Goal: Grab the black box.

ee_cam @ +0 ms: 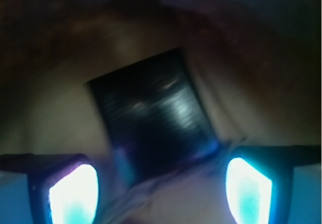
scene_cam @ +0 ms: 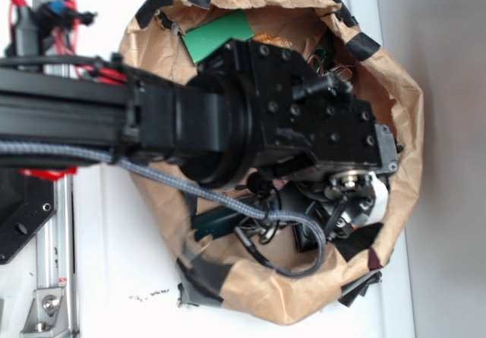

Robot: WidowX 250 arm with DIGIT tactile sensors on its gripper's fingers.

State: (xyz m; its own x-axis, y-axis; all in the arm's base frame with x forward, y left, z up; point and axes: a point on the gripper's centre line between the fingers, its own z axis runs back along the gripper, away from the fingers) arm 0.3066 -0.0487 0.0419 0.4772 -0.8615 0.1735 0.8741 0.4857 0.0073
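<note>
Wrist view, glossy black squarish box point(ee_cam: 151, 116) lying tilted on brown paper point(ee_cam: 60, 98), just ahead of the gripper point(ee_cam: 161, 189), glowing fingertips point(ee_cam: 75, 194) spread wide either side of the box's near corner, gripping nothing.

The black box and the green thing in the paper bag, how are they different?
The black box is dark and shiny, while the green thing is bright and dull. The black box shows up close in the wrist view, between the open jaws; the green thing lies at the bag's far edge, partly hidden under the arm. Both look flat with straight edges.
</note>
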